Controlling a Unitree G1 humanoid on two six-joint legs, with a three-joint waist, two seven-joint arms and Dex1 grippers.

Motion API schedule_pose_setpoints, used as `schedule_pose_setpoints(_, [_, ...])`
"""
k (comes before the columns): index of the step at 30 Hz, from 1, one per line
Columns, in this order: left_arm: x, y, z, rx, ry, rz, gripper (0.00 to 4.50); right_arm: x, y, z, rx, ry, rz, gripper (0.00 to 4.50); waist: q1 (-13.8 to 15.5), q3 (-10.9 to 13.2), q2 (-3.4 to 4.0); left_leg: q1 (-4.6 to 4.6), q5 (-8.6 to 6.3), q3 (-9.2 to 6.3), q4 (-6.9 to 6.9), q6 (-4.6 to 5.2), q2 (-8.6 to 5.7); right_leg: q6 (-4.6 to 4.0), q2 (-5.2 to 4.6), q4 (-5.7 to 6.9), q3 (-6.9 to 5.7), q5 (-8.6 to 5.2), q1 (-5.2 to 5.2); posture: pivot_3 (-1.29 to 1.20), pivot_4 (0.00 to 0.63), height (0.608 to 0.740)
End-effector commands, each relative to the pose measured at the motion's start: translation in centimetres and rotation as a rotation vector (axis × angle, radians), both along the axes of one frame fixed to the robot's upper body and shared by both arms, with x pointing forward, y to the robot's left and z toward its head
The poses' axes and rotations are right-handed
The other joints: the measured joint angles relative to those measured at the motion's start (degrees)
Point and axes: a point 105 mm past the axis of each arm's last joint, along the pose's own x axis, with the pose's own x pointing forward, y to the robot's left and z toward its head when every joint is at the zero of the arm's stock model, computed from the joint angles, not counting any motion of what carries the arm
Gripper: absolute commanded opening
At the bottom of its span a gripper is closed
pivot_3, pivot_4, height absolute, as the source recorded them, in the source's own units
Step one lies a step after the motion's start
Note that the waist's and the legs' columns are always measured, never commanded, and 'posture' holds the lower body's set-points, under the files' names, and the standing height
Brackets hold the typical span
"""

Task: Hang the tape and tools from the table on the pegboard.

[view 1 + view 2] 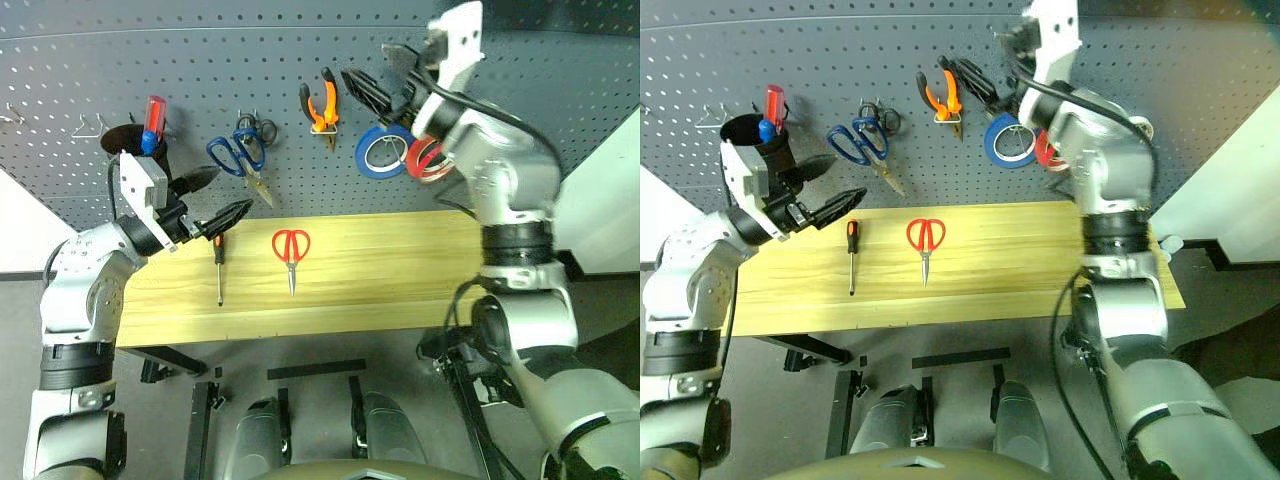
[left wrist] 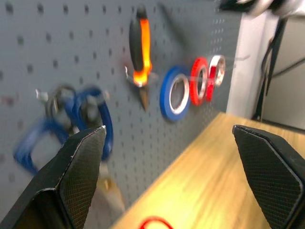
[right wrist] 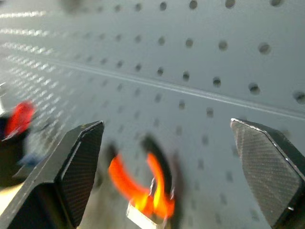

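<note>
— What sort of place is this?

— A workshop corner, or a lab set up like one. A dark grey pegboard covers the wall, with pliers, blue-handled scissors and rolls of tape hung on hooks.

— And below it?

— A plank worktop on black metal legs, with red-handled scissors and a small screwdriver lying on it.

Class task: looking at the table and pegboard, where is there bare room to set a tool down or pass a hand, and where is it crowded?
Free: the table right of the red-handled scissors. Crowded: the pegboard between the blue-handled scissors, pliers and tape rolls, and the table's left end by the screwdriver.
</note>
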Motion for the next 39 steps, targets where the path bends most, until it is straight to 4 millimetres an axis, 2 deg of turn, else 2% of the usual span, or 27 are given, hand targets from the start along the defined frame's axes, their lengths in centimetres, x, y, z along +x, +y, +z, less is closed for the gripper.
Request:
schedule_pose_setpoints(1, [-0.5,0.2,0.9,0.031,-0.021,0.059,4.5,-3.3,0.8,0.4,-0.05,0.008,0.192,4.48,0.3,0.0,0.0,0.06,0.0,0.02,0.01,0.0,0.01,0.0,0.02,0.02,0.02,0.0,0.01,0.06,0.121,0.732])
schedule_pose_setpoints(5, [0.0,-0.6,-1.3,0.049,0.079,0.162,4.5,-5.1,-0.5,-3.6,-0.193,0.142,0.332,4.48,1.0,0.0,0.0,0.12,-0.01,0.01,0.02,0.02,0.01,-0.01,0.04,0.0,0.03,0.0,0.11,0.07,0.124,0.732])
schedule_pose_setpoints(9, [0.4,-2.0,-3.4,0.108,0.192,0.231,4.5,-6.7,-1.3,-6.1,-0.285,0.203,0.453,4.48,2.0,0.0,-0.01,0.1,-0.1,0.0,0.09,0.17,-0.04,0.0,0.03,-0.15,0.06,0.0,0.21,0.06,0.129,0.732])
schedule_pose_setpoints(17, [1.6,-4.2,-7.9,0.097,0.444,0.364,4.5,-5.4,-2.9,-9.6,-0.433,0.261,0.459,4.48,2.1,0.0,-0.02,0.11,-0.1,-0.01,0.09,0.18,-0.04,0.0,0.04,-0.39,0.04,0.0,0.25,0.06,0.129,0.732])
schedule_pose_setpoints(24, [3.6,-5.8,-11.2,0.133,0.553,0.486,4.5,-4.4,-3.9,-11.5,-0.528,0.248,0.448,4.48,2.3,0.0,-0.02,0.13,-0.09,-0.01,0.1,0.16,-0.06,0.0,0.04,-0.48,0.0,0.0,0.32,0.05,0.141,0.732])
schedule_pose_setpoints(28, [5.1,-7.4,-13.0,0.123,0.66,0.579,4.5,-3.6,-4.6,-11.0,-0.504,0.247,0.446,4.48,2.3,0.0,-0.04,0.12,-0.09,-0.04,0.12,0.16,-0.07,0.0,0.04,-0.63,-0.06,0.0,0.42,0.04,0.161,0.732])
schedule_pose_setpoints(32, [5.3,-9.8,-14.1,0.112,0.735,0.56,4.5,-2.6,-5.2,-11.3,-0.514,0.249,0.425,4.48,2.1,0.1,-0.05,0.14,-0.09,-0.05,0.08,0.16,-0.06,0.01,0.04,-0.7,-0.07,0.0,0.44,0.02,0.202,0.732])
schedule_pose_setpoints(36, [5.7,-10.5,-15.3,0.176,0.776,0.619,4.5,-1.7,-5.1,-11.8,-0.493,0.258,0.409,4.48,1.8,0.9,0.06,0.19,-0.09,-0.07,0.04,0.16,-0.03,0.0,0.06,-0.7,-0.1,0.0,0.46,0.0,0.241,0.732])
schedule_pose_setpoints(39, [6.2,-11.2,-15.4,0.186,0.786,0.629,4.5,-1.4,-5.3,-12.5,-0.523,0.228,0.409,4.48,1.8,1.6,0.14,0.21,-0.1,-0.06,0.09,0.17,-0.04,-0.01,0.05,-0.68,-0.09,0.01,0.49,-0.01,0.268,0.732])
